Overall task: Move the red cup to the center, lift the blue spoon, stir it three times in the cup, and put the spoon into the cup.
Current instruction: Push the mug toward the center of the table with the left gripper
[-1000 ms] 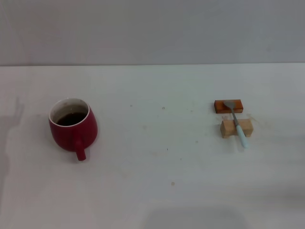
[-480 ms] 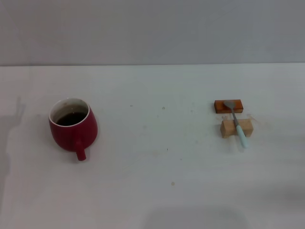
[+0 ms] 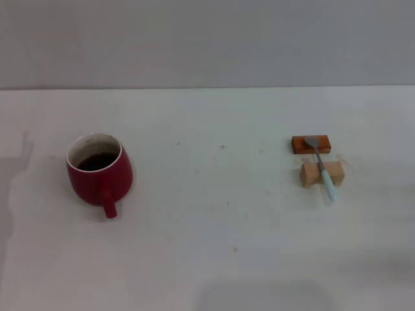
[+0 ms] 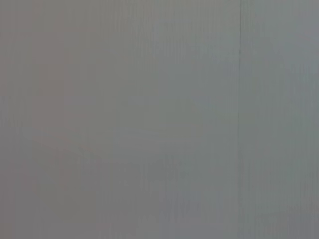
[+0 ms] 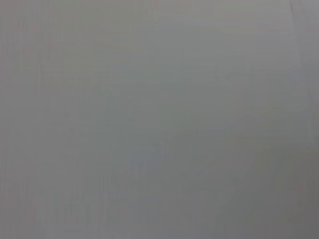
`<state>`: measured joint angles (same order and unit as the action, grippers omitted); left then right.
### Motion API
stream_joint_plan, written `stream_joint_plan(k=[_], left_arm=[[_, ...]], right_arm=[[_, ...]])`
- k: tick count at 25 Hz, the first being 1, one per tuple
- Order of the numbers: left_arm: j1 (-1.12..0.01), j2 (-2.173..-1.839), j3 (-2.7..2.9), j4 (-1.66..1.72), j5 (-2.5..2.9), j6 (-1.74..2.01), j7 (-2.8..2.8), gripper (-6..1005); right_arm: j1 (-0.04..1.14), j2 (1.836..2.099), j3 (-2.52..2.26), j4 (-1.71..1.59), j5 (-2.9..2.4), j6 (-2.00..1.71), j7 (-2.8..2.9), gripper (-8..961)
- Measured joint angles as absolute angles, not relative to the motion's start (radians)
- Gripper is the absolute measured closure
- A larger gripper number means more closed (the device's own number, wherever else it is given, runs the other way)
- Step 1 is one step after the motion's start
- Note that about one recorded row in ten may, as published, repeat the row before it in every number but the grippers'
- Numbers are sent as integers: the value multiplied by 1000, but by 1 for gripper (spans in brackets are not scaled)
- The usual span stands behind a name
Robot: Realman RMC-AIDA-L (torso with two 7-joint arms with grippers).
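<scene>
Nothing done yet, by the look of it. Red cup (image 3: 99, 172) sits at table's (image 3: 214, 259) left, not centre. Blue spoon (image 3: 322, 170) rests across wooden block (image 3: 321, 173) and orange block (image 3: 311, 144), right side. Neither gripper in view; their state can't be told.

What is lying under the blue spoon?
The blue spoon rests across two blocks: its bowl on the orange-brown block, its handle over the wooden block. The block faces beneath are hidden.

One red cup (image 3: 99, 172) stands on the bench (image 3: 214, 246). One blue spoon (image 3: 322, 168) is there too. Two small blocks: one orange-brown block (image 3: 310, 144) and one pale wooden block (image 3: 321, 173). Four things in all on one bench.
</scene>
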<state>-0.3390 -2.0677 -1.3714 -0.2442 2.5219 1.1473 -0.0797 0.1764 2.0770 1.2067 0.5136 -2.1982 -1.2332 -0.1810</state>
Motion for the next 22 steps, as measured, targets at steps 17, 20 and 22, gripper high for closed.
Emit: stream_joint_plan(k=[17,20,22], left_arm=[[-336,-2068,-1366,-237,2526,1150,-55,259],[-331,-2069,-1362,-235,2529,1152,-33,265],[-309,-2068,-1338,-232,2529,1154,11,270]], right_arm=[[175,2077,1207,515,-2198,-1233,-182,119],[175,2077,1207,515,-2198,-1228,-182,119],[175,2077,1207,515,-2198,-1227,-182,119]])
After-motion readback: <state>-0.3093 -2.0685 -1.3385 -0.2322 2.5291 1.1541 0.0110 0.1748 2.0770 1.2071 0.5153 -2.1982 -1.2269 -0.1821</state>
